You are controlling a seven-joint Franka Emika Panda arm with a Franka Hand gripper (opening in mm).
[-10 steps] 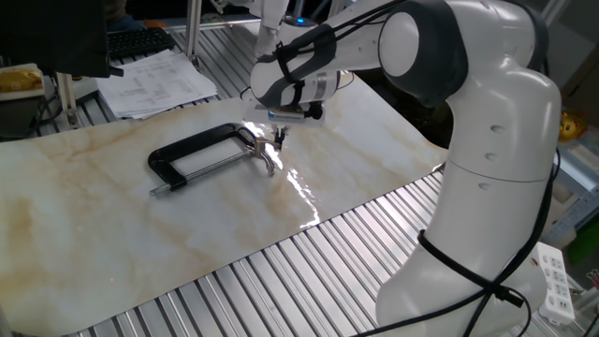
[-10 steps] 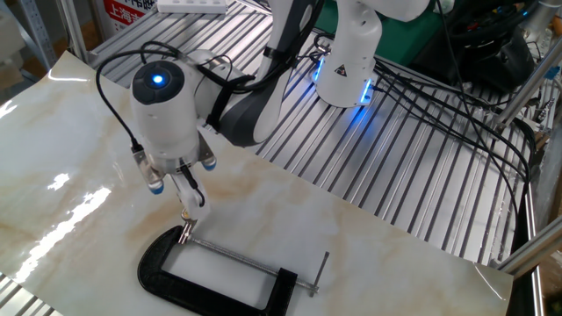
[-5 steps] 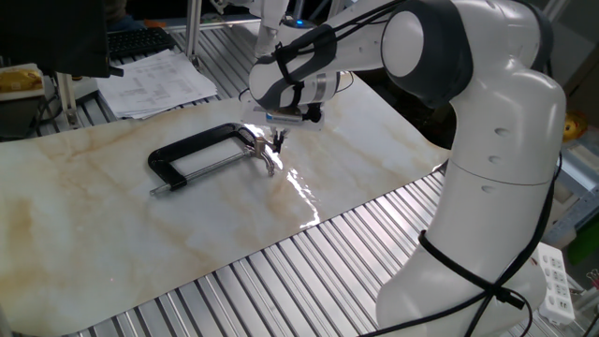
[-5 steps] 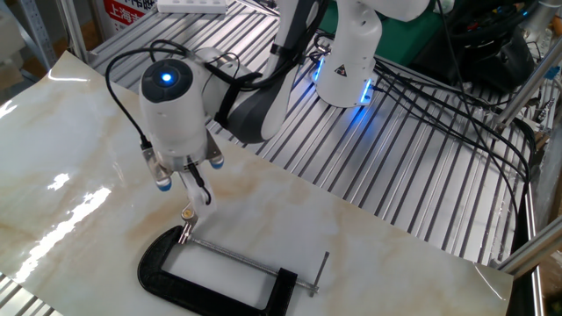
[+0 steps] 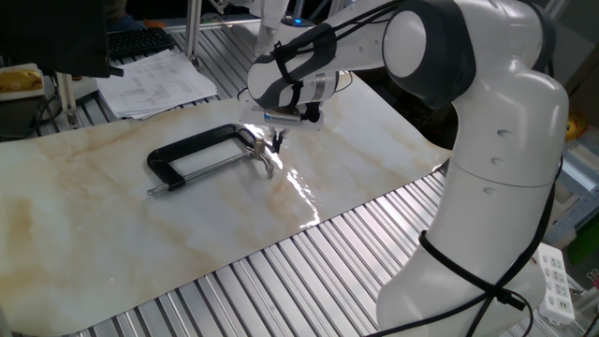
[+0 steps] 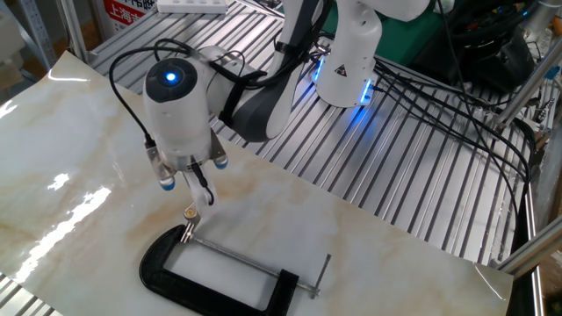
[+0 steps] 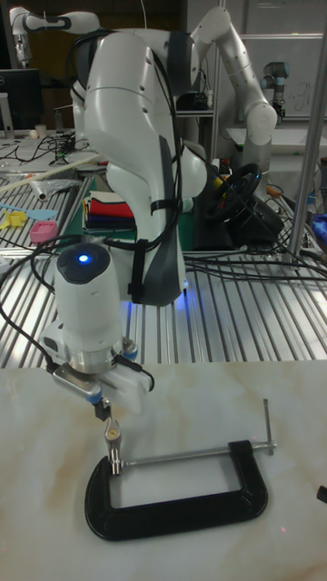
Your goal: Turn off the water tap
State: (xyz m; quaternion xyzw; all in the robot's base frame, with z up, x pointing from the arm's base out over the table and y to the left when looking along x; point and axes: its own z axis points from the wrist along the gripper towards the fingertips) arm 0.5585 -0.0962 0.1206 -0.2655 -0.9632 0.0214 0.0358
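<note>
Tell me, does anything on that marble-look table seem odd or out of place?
Nothing looks spilled or broken. The one oddity is the water tap: a small shiny handle fixed to a black C-clamp lying flat on the table, with no sink or pipe in view. The gripper is down on it, touching.

Below the jaws: the water tap (image 7: 113, 460) sits close under the gripper (image 7: 110, 420).
Beyond the tap: the black clamp frame (image 7: 173, 505) lies across the marble tabletop (image 6: 53, 167).
Either side: bare tabletop.
</note>
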